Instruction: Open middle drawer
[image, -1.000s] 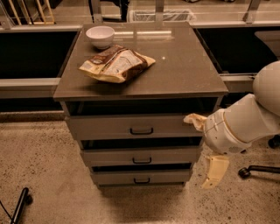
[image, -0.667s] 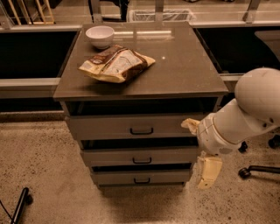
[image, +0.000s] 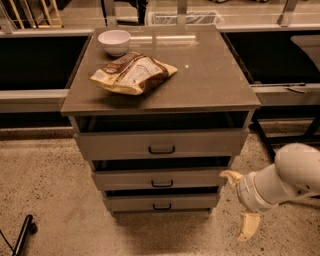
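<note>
The hand (image: 238, 202) is hovering low, right of the counter (image: 210, 75), fingers spread wide and gripping nothing. The middle drawer (image: 200, 179) is sitting between the top drawer (image: 110, 145) and the bottom drawer (image: 130, 203), just left of the hand.

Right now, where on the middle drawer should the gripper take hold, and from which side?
Grip the small black bar handle at the centre of the middle drawer, coming straight from the front: the bar lies horizontal. The gripper hangs open, low right of the cabinet.
</note>
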